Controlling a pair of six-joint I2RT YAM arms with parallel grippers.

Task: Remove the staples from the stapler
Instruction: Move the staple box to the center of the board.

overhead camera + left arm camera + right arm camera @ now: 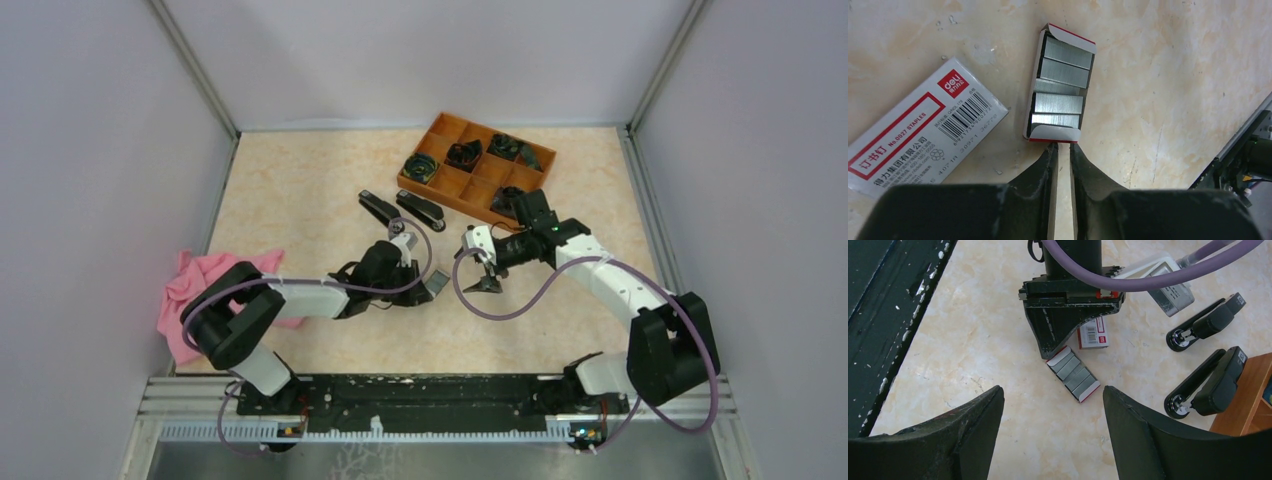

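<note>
Several silvery staple strips (1060,82) lie in an open white and red inner box, which also shows in the right wrist view (1073,372). My left gripper (1062,146) is almost shut, a thin gap between its fingers, and holds nothing. Its tips touch the box's near flap. Two black staplers (378,208) (420,209) lie closed on the table behind it; they also show in the right wrist view (1205,322) (1208,382). My right gripper (1053,395) is wide open and empty, hovering just right of the staple box (437,284).
The white and red box sleeve (918,135) lies left of the staples. An orange compartment tray (480,165) with black parts stands at the back right. A pink cloth (200,290) lies at the left wall.
</note>
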